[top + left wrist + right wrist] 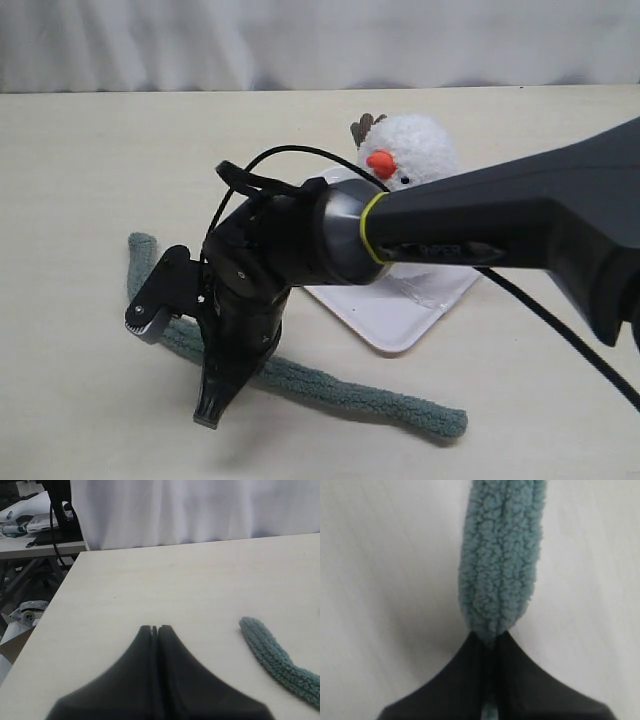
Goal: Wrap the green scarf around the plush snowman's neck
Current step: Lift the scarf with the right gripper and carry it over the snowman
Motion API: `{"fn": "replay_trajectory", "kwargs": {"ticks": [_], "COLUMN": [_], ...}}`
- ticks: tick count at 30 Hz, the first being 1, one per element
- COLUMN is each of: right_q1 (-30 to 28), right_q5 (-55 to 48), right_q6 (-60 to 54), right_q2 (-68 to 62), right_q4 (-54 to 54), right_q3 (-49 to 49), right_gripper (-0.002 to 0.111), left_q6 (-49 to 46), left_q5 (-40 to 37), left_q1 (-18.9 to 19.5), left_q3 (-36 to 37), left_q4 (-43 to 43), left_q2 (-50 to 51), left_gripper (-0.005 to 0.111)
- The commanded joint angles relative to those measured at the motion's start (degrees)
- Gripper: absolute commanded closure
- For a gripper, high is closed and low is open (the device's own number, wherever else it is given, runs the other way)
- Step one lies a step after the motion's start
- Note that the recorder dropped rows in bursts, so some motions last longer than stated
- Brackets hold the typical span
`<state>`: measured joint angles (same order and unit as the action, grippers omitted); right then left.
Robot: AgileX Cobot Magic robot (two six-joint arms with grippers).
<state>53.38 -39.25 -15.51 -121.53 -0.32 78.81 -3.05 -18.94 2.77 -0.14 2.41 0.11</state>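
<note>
One green scarf (pixel 340 392) lies stretched flat across the table (pixel 80 150) in the exterior view, well apart from the one plush snowman (pixel 420 145), which sits on a single white tray (pixel 400 320). The right gripper (pixel 212 405) reaches across the middle to the scarf's left portion, likely to lift one end toward the toy. The snowman's neck is hidden behind the arm; no scarf is on it.

From the left wrist view, the left gripper (pixel 154 628) hovers over bare table (pixel 150 580) with its jaws pressed together on nothing, one rounded scarf (pixel 270 655) end lying near, apparently waiting its turn.

From the right wrist view, the right gripper (pixel 490 640) has its jaws pinched on the scarf (pixel 500 555), whose fabric bunches where they meet, a hold suited to lifting. Two grippers in all, one at work.
</note>
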Motion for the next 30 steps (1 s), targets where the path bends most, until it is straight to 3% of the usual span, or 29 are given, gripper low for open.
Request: {"fn": "replay_trajectory", "kwargs": {"ticks": [1, 24, 30], "right_q1": [0.05, 0.05, 0.05], "right_q5": [-1.55, -6.46, -6.46], "right_q6": [-0.20, 3.08, 9.02], "right_q2": [4.63, 36.99, 38.02], "right_q4": [-1.03, 0.32, -9.34], "right_q3": [-0.14, -0.14, -0.14], "right_gripper": [0.104, 0.104, 0.104], "left_q6": [0.14, 0.14, 0.14], "left_q5": [0.44, 0.44, 0.44], "left_q1": [0.22, 0.22, 0.22], "left_q3": [0.14, 0.14, 0.14], "left_q4": [0.10, 0.10, 0.10], "left_q2": [-0.11, -0.11, -0.11], "left_gripper": [0.107, 0.107, 0.107]}}
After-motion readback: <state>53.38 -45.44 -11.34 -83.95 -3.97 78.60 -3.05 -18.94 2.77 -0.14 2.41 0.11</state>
